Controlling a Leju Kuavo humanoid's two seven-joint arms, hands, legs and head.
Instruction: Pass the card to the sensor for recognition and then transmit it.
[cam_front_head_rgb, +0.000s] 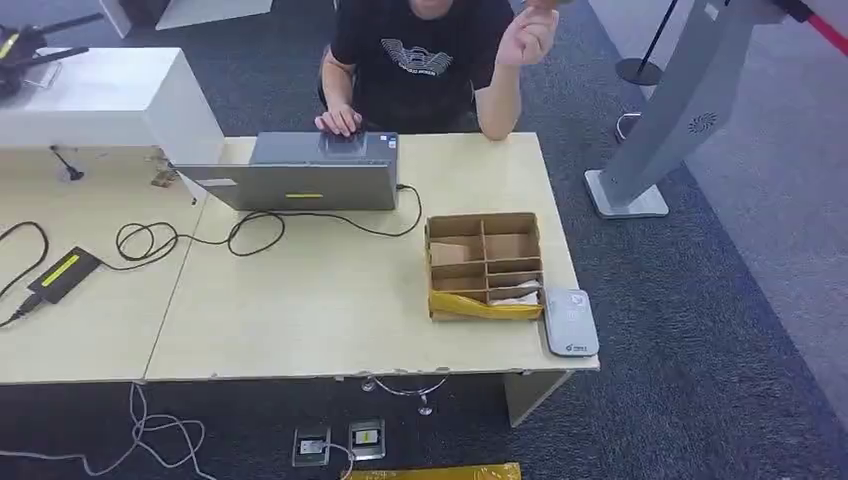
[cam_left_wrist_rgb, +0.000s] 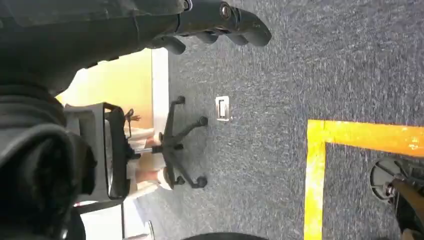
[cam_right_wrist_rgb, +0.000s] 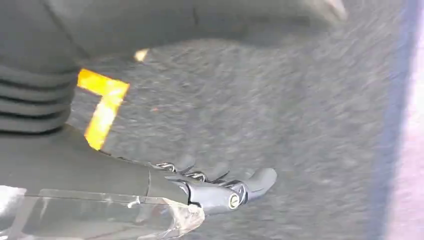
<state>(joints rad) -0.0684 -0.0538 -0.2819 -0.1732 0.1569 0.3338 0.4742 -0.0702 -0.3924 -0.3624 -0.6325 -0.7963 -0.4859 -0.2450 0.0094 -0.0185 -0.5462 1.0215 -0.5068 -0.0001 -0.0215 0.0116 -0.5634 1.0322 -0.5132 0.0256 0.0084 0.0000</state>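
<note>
A cardboard divided box (cam_front_head_rgb: 485, 265) stands on the right part of the light wooden table (cam_front_head_rgb: 300, 310). A white card (cam_front_head_rgb: 515, 295) lies in its near right compartment, above a yellow strip. The grey-white sensor pad (cam_front_head_rgb: 571, 322) lies flat beside the box at the table's near right corner. My left hand (cam_left_wrist_rgb: 215, 22) hangs over grey carpet with loosely stretched fingers and holds nothing. My right hand (cam_right_wrist_rgb: 220, 187) also hangs over carpet, fingers apart and bare.
A person (cam_front_head_rgb: 420, 60) sits behind the table with one hand on a grey laptop (cam_front_head_rgb: 305, 172) and the other raised. Black cables (cam_front_head_rgb: 150, 240) and an adapter (cam_front_head_rgb: 65, 273) lie at the left. A grey stand (cam_front_head_rgb: 660, 130) rises right of the table. An office chair (cam_left_wrist_rgb: 180, 145) stands near yellow floor tape (cam_left_wrist_rgb: 320, 165).
</note>
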